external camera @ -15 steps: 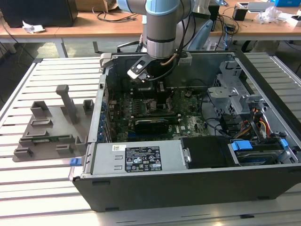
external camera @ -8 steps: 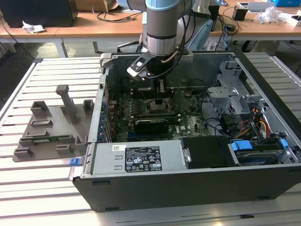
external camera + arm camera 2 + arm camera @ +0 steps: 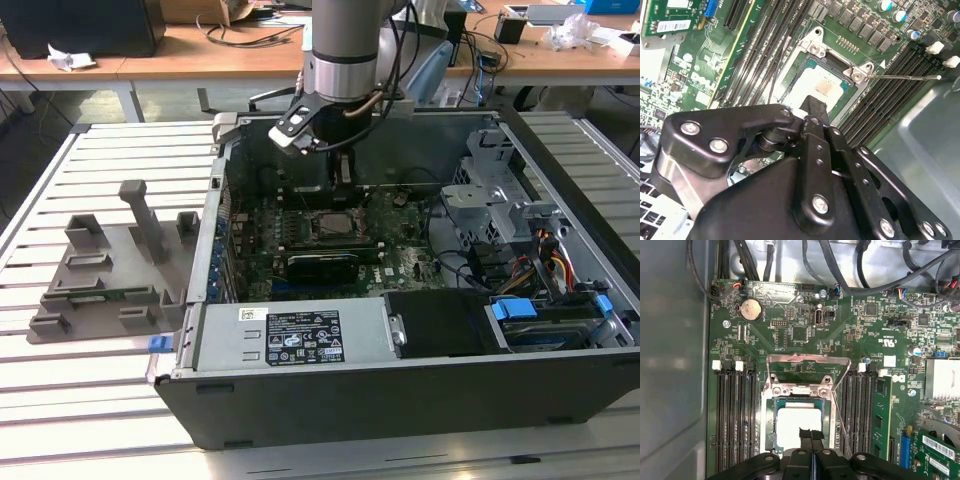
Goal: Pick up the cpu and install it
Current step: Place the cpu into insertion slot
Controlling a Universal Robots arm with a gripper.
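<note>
Arm: comes down from above into the open computer case (image 3: 420, 400), wrist upright over the motherboard (image 3: 400, 262), toward the case's far wall.
Gripper: gripper (image 3: 810, 434) points straight down at the socket. Both fingers are pressed together with only a hairline seam between them, and nothing is visibly clamped.
Tip contact: fingertips (image 3: 815, 107) sit over one edge of the cpu (image 3: 799, 421); touching or just above, can't tell.
Cpu place: in the socket frame (image 3: 800, 390), mid-board, between two banks of memory slots (image 3: 735, 415).
Cpu facing: lies flat, silvery top up. It is square, so no real long axis; its edges run parallel with the frame and the slots.
Socket: hinged load plate (image 3: 807, 359) is raised open, and the thin lever (image 3: 905, 77) is swung out to the side.
Board: green, with a coin cell (image 3: 750, 310) beyond the socket.
Surface: the case lies open on a slatted metal table (image 3: 100, 420), with a grey fixture (image 3: 110, 270) beside it on the exterior view's left.
Room: wooden desks (image 3: 200, 50) behind, with cables on them.
</note>
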